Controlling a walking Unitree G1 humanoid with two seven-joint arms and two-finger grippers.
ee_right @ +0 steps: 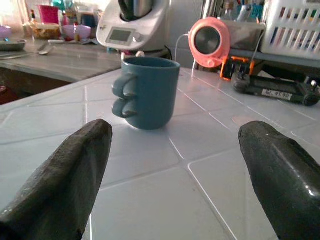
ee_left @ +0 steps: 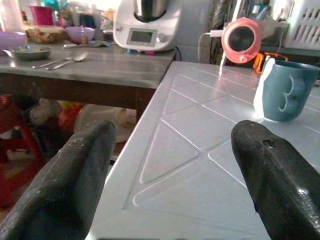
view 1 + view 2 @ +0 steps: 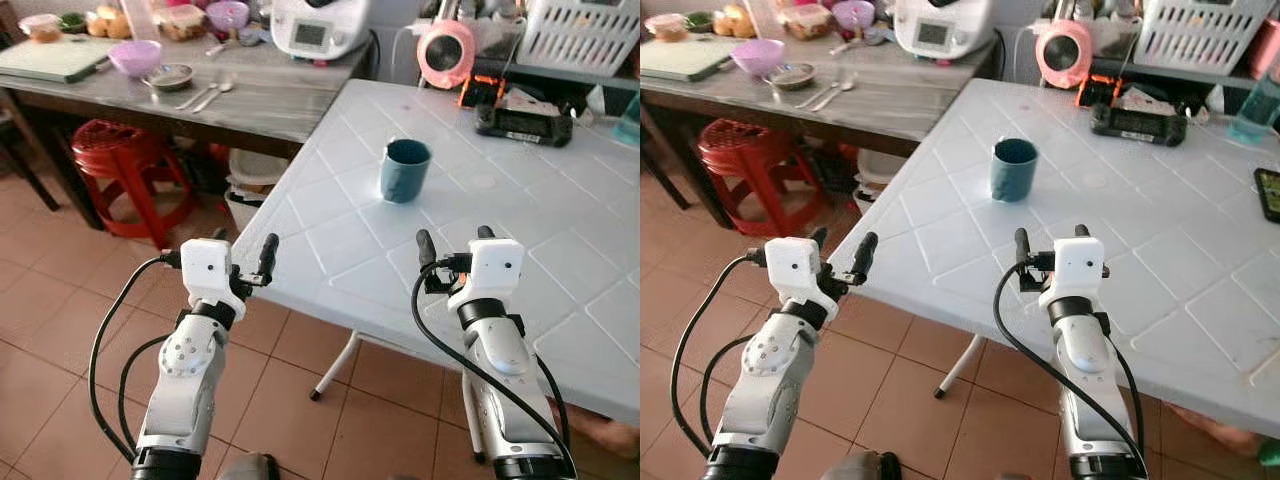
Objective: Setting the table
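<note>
A blue mug (image 3: 405,170) stands upright on the white plastic table (image 3: 560,230), near its left side. My right gripper (image 3: 455,238) hovers over the table just short of the mug, open and holding nothing; the mug (image 1: 148,92) sits straight ahead between its fingers. My left gripper (image 3: 243,245) is open at the table's near left corner, with the mug (image 2: 285,90) off to its right. On the grey wooden table (image 3: 270,100) behind lie two spoons (image 3: 205,95), a small metal dish (image 3: 170,75) and a purple bowl (image 3: 135,57).
A red stool (image 3: 125,150) stands under the grey table. A white kitchen machine (image 3: 320,25), a pink round device (image 3: 447,52), a black controller (image 3: 523,123) and a white basket (image 3: 580,35) line the back. A phone (image 3: 1270,193) lies at the right.
</note>
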